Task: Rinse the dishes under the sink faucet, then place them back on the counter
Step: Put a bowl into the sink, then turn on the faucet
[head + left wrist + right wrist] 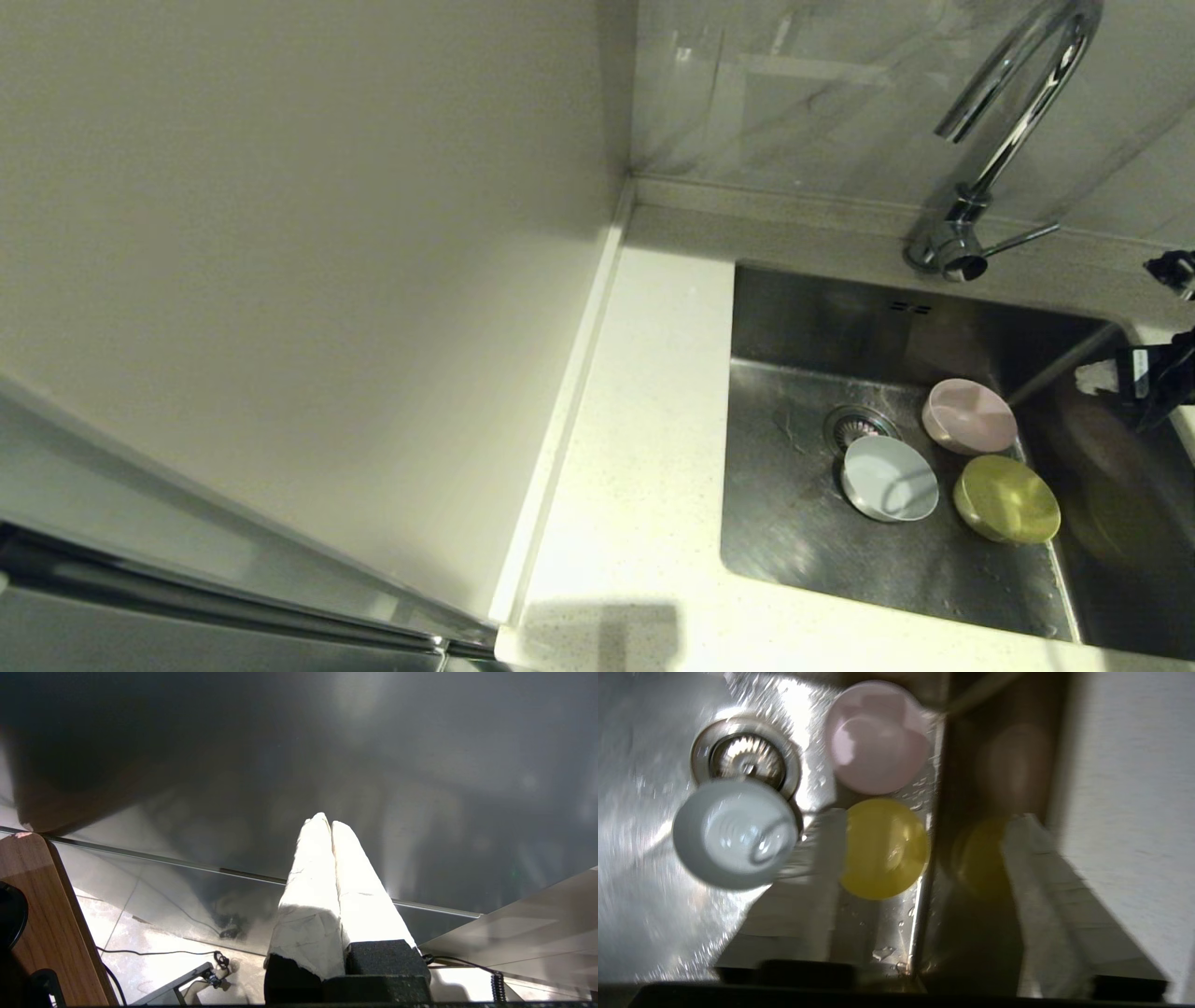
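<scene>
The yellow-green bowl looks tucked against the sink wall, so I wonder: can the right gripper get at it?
Probably yes: the right gripper is above the yellow-green bowl, jaws open, nothing over it. The sink wall close beside it may crowd one finger.

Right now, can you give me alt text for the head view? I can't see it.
Three small bowls sit in the steel sink near the drain: pink bowl farthest back, blue-white bowl by the drain, yellow-green bowl at right. The right end effector enters at the sink's right edge, the chrome faucet stands behind, and white counter lies left.

Dim head view; glare on wet sink [654, 933]; right wrist blurred.
</scene>
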Available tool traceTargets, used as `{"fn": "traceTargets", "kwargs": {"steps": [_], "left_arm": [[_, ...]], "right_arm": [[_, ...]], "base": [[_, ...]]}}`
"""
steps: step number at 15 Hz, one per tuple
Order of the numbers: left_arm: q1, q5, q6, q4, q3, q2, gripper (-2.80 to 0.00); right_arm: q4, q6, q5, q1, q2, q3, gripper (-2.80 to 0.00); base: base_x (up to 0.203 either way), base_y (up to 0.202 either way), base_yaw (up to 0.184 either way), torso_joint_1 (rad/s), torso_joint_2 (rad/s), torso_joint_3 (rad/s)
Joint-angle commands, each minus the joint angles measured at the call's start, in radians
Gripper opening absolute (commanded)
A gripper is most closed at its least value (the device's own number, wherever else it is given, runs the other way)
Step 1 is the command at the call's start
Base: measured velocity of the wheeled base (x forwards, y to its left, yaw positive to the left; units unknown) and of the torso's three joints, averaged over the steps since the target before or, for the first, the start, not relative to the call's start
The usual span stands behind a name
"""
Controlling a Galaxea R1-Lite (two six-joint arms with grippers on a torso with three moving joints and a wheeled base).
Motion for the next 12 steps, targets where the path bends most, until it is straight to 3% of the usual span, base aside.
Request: {"fn": "traceTargets", "kwargs": {"steps": [1,6,10,12], "left_arm": [[0.0,0.0,0.0,0.0,0.003,0.0,-2.8],[0.0,0.0,0.0,0.0,0.003,0.0,-2.8],[0.0,0.0,0.0,0.0,0.003,0.0,-2.8],[0.0,0.0,0.0,0.0,0.003,0.0,-2.8]], "right_arm": [[0.017,0.013,0.014,-0.04,0.021,-0.092,-2.8],[0.021,0.078,0.046,-0.054,0.044,-0.223,-2.8],[0.004,0.151,0.153,-0.046,0.044,-0.336,-2.8],[-0.066,0.186,0.217,-0.01,0.054,-0.347,-2.8]], "base": [[0.0,0.0,0.0,0.0,0.0,0.0],[0.0,0.0,0.0,0.0,0.0,0.0],[0.0,0.0,0.0,0.0,0.0,0.0],[0.0,0.0,0.0,0.0,0.0,0.0]]}}
